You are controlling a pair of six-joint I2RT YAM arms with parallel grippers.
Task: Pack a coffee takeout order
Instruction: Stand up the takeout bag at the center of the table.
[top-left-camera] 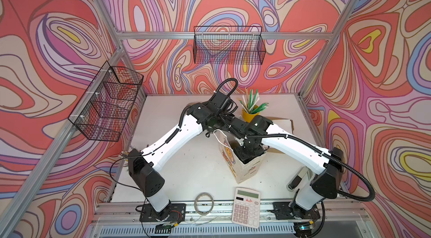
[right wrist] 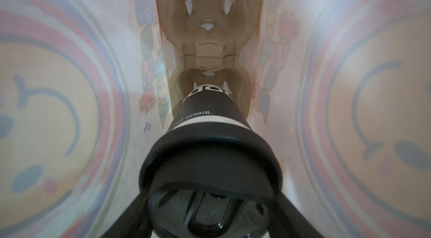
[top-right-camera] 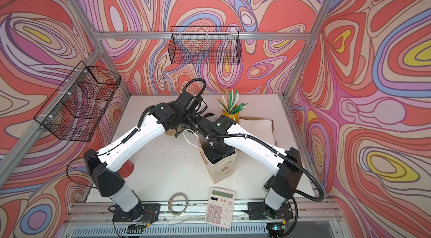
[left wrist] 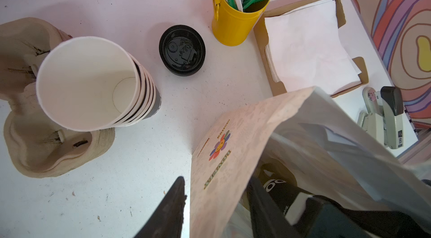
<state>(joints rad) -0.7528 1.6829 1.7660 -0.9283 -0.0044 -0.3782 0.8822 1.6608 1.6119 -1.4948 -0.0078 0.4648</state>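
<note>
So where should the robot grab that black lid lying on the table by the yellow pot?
By its round rim, coming straight down from above. The black lid lies flat and low on the table, so only the top is open; keep the jaws clear of the yellow pot.

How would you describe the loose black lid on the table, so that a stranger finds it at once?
Find the yellow pot of straws at the far side of the white table. Between it and the stack of white-lined cups lies the black lid. It alone is flat, round and glossy black, and it sits on no cup.
</note>
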